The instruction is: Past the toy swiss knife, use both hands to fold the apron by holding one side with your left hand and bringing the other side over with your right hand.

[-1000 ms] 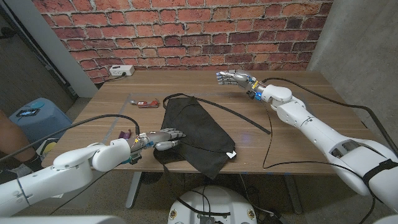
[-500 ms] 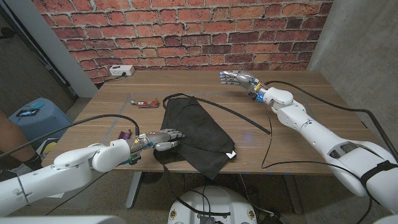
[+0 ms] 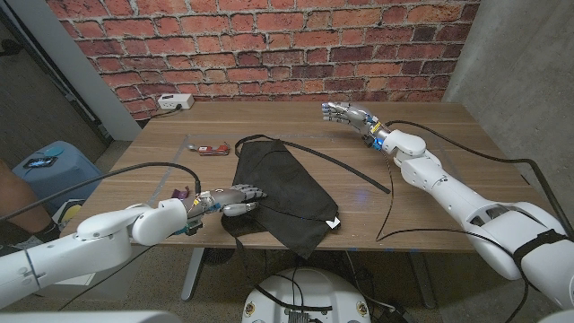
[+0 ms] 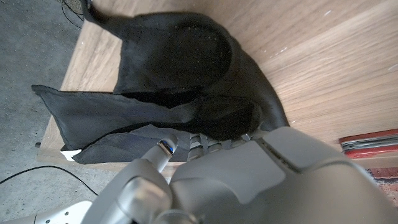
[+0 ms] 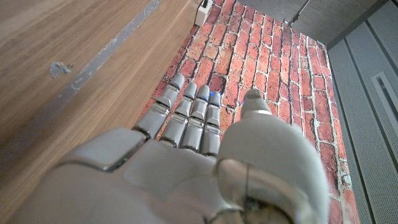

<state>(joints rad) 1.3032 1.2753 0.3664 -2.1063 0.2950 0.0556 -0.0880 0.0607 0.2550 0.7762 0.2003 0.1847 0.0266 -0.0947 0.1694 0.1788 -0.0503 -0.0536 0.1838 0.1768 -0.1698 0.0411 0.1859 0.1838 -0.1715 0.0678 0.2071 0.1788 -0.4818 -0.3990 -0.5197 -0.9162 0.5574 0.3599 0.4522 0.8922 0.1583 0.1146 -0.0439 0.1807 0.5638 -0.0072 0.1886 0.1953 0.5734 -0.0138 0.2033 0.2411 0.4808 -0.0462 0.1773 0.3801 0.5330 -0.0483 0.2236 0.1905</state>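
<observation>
The black apron (image 3: 280, 190) lies crumpled on the table's near middle, and a thin strap (image 3: 345, 168) trails from it to the right. My left hand (image 3: 235, 200) rests open on its near left edge; in the left wrist view the fingers (image 4: 205, 142) tuck into the apron (image 4: 180, 74) fabric. The red toy swiss knife (image 3: 210, 149) lies left of the apron's far end, and it is the red strip (image 4: 370, 142) beside my left hand (image 4: 249, 180). My right hand (image 3: 345, 114) hovers over the far right of the table with fingers stretched out, holding nothing, well clear of the apron.
A white power strip (image 3: 176, 101) sits at the table's far left edge. A black cable (image 3: 386, 211) hangs from my right arm across the table's right side. A blue stool (image 3: 49, 166) and a person's leg (image 3: 13, 193) are off the left side.
My right hand has shifted slightly over the far right of the table, staying raised with nothing in it. My left hand and the apron have not moved.
</observation>
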